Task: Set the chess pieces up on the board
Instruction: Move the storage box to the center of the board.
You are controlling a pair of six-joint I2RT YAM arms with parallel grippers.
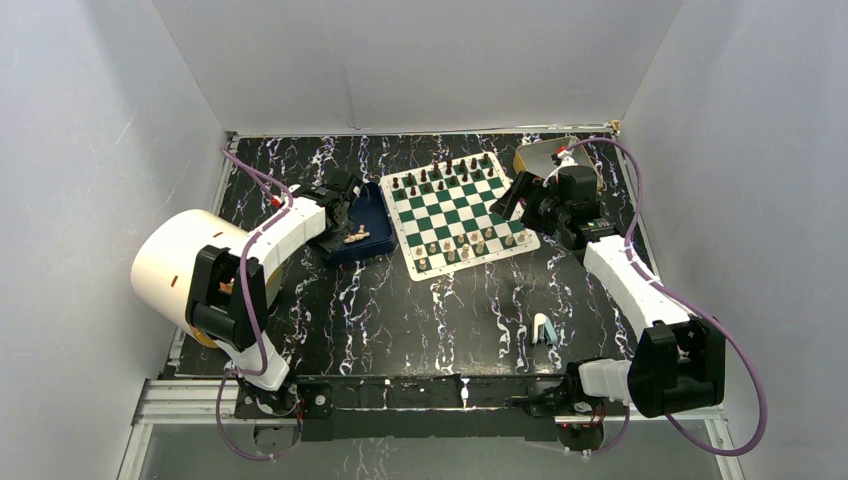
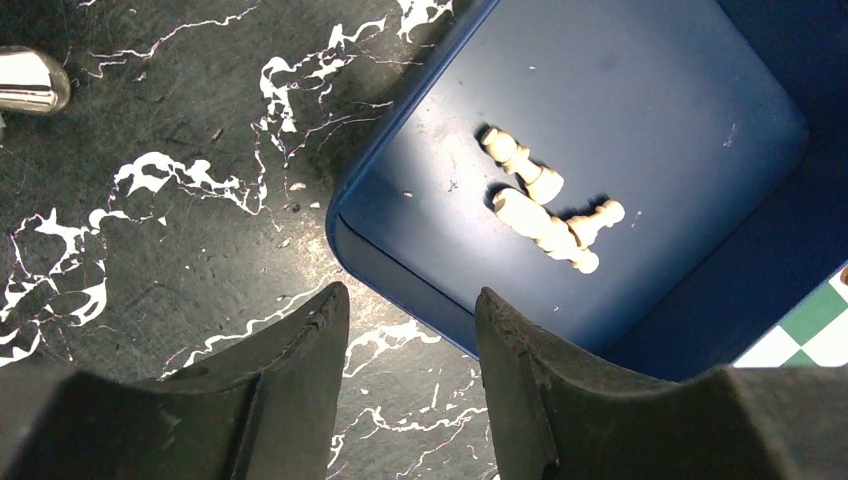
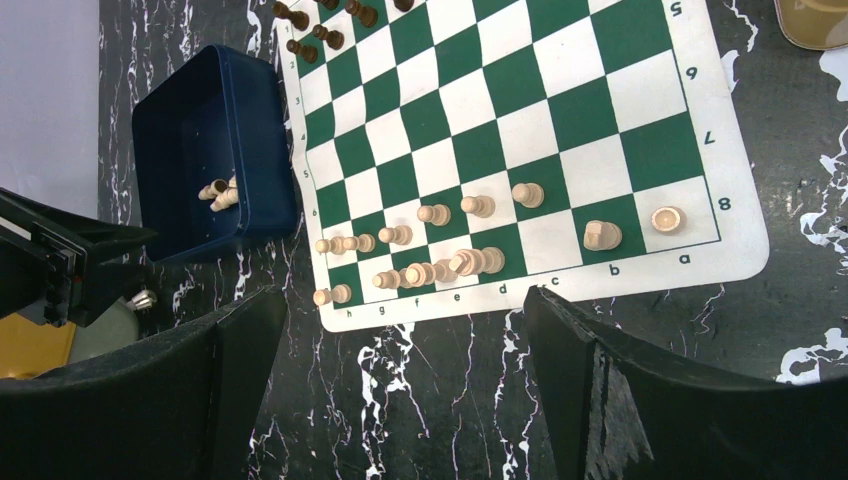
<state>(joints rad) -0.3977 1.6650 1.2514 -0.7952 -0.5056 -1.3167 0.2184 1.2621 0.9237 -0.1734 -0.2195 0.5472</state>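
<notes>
The left claw hangs over the near corner of the tray. Its fingers are part-way apart with nothing between them, so it is open and empty. Just ahead, three cream pieces lie on their sides on the tray floor, bunched close together. The step in hand looks like a pick from the tray: fetch one of these loose pieces and take it across to the board.

On the other side, the right claw hovers above the board's right edge, spread wide and holding nothing. Below it the cream side is mostly laid out across the two nearest rows, though bare squares show toward the a-to-c end. The dark pieces sit at the far end.

As for the next move, the left claw is not over the pieces yet. It needs to travel further in over the tray floor, come down inside the wall, and close across one piece only. With the bunch this tight, the piece at the edge of the group looks the safest choice. A fallen piece will also have to be stood upright on its square, and that is likely the tricky part.
</notes>
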